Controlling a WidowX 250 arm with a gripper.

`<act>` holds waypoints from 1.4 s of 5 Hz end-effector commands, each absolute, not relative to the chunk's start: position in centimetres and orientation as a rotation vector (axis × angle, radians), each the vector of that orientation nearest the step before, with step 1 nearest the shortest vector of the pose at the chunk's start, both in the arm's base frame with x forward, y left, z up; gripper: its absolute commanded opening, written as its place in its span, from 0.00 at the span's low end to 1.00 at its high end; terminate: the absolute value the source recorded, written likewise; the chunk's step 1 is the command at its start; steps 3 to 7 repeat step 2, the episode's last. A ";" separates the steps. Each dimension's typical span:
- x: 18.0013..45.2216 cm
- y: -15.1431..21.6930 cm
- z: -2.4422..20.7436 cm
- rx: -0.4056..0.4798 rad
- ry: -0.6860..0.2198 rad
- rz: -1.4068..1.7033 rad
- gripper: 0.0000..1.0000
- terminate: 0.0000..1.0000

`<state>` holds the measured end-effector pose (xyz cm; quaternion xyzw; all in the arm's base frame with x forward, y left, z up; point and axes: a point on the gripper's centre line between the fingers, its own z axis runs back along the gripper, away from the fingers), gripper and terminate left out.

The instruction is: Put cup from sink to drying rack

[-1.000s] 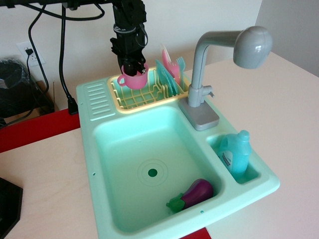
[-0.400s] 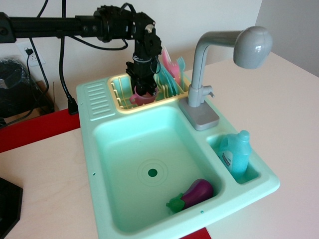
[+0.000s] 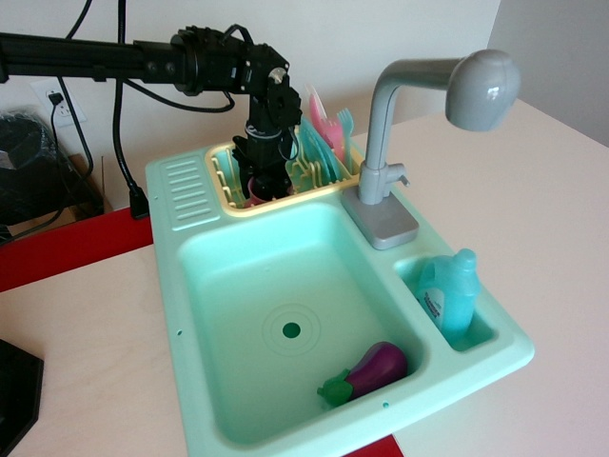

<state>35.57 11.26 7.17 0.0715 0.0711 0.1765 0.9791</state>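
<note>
Within the last second the gripper point(image 3: 265, 179) has dropped from above the rack point(image 3: 276, 176) into it, so the cup point(image 3: 259, 187) now sits low inside, at 11 o'clock of the sink point(image 3: 285, 305); only release seems left. Jaw state cannot be told. Plates point(image 3: 322, 129) crowd its 3 o'clock side; the eggplant point(image 3: 373, 369) lies well apart

One sink point(image 3: 205, 286) with one grey faucet point(image 3: 419, 114) and one round drain point(image 3: 291, 330). One pale-yellow drying rack point(image 3: 319, 179), one pink cup point(image 3: 257, 187) (mostly hidden behind the arm), and one gripper point(image 3: 266, 181). Plates in the rack: two teal plates point(image 3: 312, 143). One purple eggplant point(image 3: 369, 371), one blue bottle point(image 3: 447, 290).
</note>
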 end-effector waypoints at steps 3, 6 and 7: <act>34.2 7.7 14.9 0.134 -0.035 0.312 1.00 1.00; 34.2 7.7 14.9 0.134 -0.035 0.312 1.00 1.00; 34.2 7.7 14.9 0.134 -0.035 0.312 1.00 1.00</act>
